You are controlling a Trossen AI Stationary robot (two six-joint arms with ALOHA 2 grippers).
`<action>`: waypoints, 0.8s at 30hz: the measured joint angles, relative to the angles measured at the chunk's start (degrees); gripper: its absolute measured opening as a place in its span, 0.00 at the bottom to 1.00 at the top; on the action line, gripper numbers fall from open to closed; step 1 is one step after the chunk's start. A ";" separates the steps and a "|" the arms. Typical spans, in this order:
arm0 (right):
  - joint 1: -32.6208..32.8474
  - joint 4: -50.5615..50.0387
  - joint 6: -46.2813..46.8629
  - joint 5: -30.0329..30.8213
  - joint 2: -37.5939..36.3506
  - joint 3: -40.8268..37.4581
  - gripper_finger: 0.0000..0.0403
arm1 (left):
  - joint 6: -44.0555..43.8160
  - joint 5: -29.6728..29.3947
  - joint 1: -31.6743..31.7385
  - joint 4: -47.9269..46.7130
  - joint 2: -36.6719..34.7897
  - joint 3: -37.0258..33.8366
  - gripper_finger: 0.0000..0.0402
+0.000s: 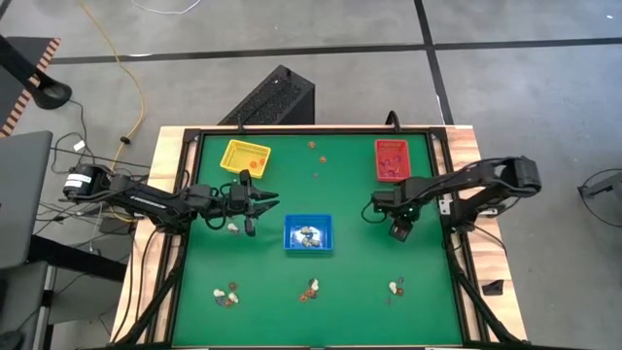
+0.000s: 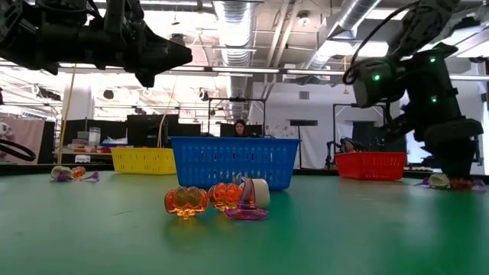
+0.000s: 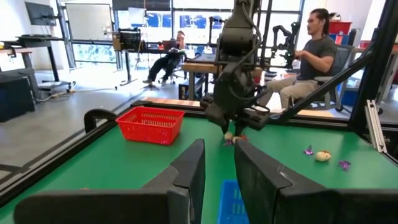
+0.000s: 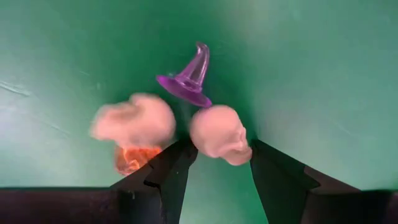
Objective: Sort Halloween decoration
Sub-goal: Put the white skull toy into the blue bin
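Your right gripper (image 4: pixel 214 163) is open around a little skull (image 4: pixel 219 134); your left gripper (image 3: pixel 219 171), part open, holds nothing

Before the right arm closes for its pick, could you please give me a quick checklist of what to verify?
1. Right claw open: ok.
2. Skull between its fingers: ok, at the fingertips.
3. Neighbours clear of the grasp: not ok; a purple witch hat and another pale piece lie close by.
4. Blue tray reachable, mid-table: ok.
5. Left claw out of the way, on the tray's far side: ok.
6. Left claw empty: ok.
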 joint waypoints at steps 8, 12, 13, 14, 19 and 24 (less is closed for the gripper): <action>0.33 1.57 -0.39 0.26 6.06 0.80 0.50 | 0.00 0.02 0.00 0.00 0.00 0.04 0.19; 0.35 0.56 -1.21 1.10 5.66 2.84 0.50 | 0.20 0.06 0.00 -0.12 0.00 0.04 0.19; 0.34 0.60 -1.74 1.31 5.50 3.50 0.50 | 0.26 0.21 0.00 -0.09 0.00 0.04 0.19; 0.35 0.75 -2.08 1.43 5.36 4.12 0.50 | 0.27 0.27 0.00 -0.04 0.00 0.04 0.19; 0.48 2.31 -2.98 2.20 5.10 5.40 0.50 | 0.27 0.33 0.02 0.03 0.00 0.04 0.19; 0.50 1.80 -2.86 2.16 5.15 5.38 0.50 | 0.27 0.33 0.01 -0.02 0.00 0.04 0.19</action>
